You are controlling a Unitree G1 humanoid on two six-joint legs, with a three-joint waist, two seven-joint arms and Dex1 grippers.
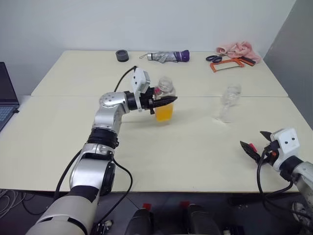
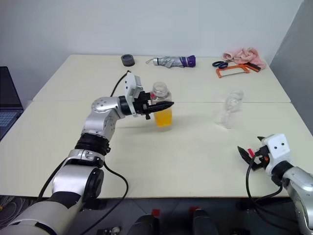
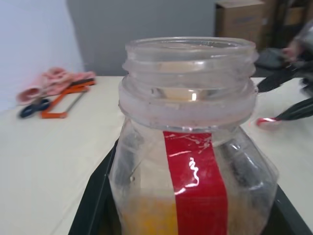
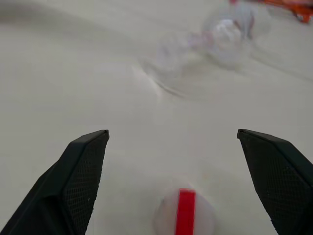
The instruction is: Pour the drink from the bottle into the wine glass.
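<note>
Ribbed clear plastic bottle [image 3: 193,161], red-striped, uncapped.

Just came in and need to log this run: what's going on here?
The left gripper is clamped on the bottle, whose cap is off and whose lower part still holds the drink. The right gripper hangs open near the table's front edge, with the cap below its fingers. The wine glass stands empty.

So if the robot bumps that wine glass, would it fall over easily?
Probably. The wine glass stands on a thin stem with its bowl up high, so a sideways nudge could tip it. It looks empty, so likely light. Being clear and thin, it may break if it falls.
</note>
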